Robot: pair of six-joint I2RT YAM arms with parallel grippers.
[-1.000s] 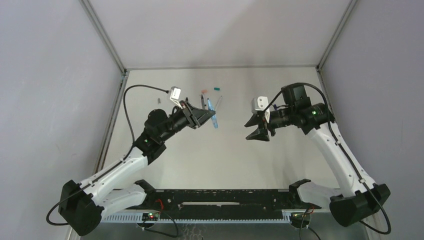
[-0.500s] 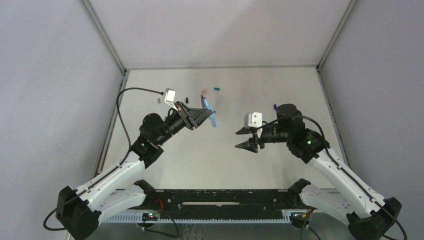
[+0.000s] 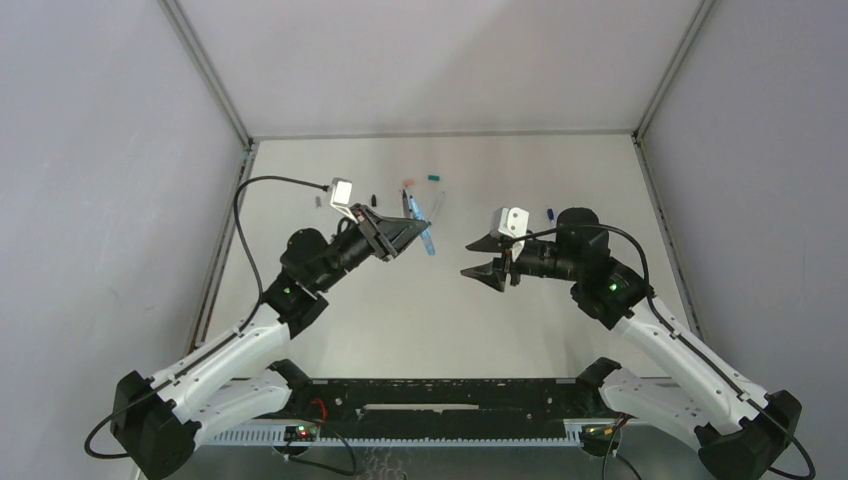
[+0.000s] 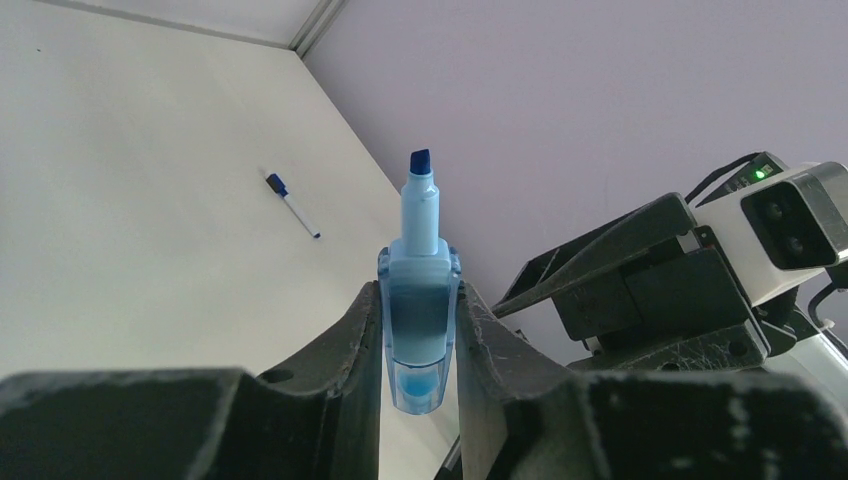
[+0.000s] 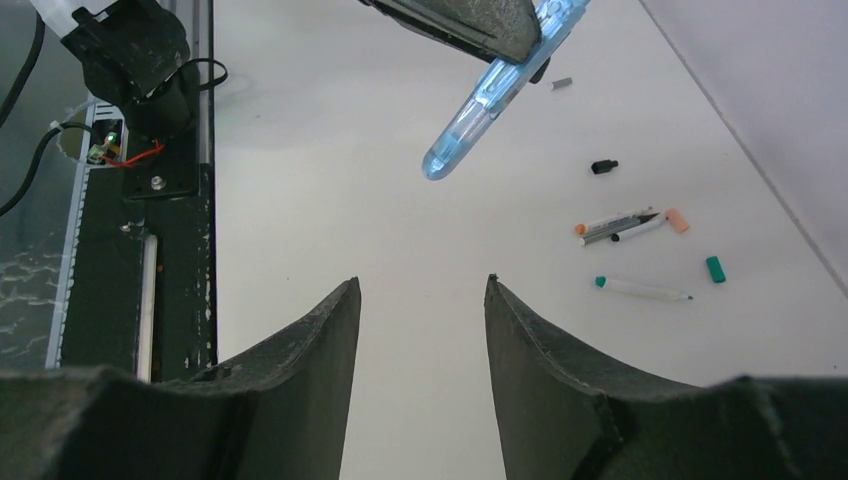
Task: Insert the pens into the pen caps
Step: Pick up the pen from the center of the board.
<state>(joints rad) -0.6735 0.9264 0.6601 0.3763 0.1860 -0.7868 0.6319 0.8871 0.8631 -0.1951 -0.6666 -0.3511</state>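
**Blue pen lifted, no cap fitted yet**

The thick light-blue pen (image 4: pixel 418 250) is pinched between the jaws of the left gripper (image 4: pixel 420 300). It is held above the table (image 3: pixel 400 310), left of centre, with its dark-blue tip bare. The right gripper (image 5: pixel 420 283) is held near it on the right, its fingers spread and nothing between them.

No cap is seen on this pen, so the task is judged to be barely begun. At the far side of the table the thin pens (image 5: pixel 618 226) lie together. A salmon cap (image 5: pixel 678 220), a teal cap (image 5: pixel 714 268), a black cap (image 5: pixel 603 166) and a grey cap (image 5: pixel 562 84) lie loose around them. A white pen with a blue end (image 4: pixel 292 208) lies apart at the far right. Whether that end is a fitted cap cannot be told.

No brand or label can be made out. Dark print on one thin barrel is too small to be read.
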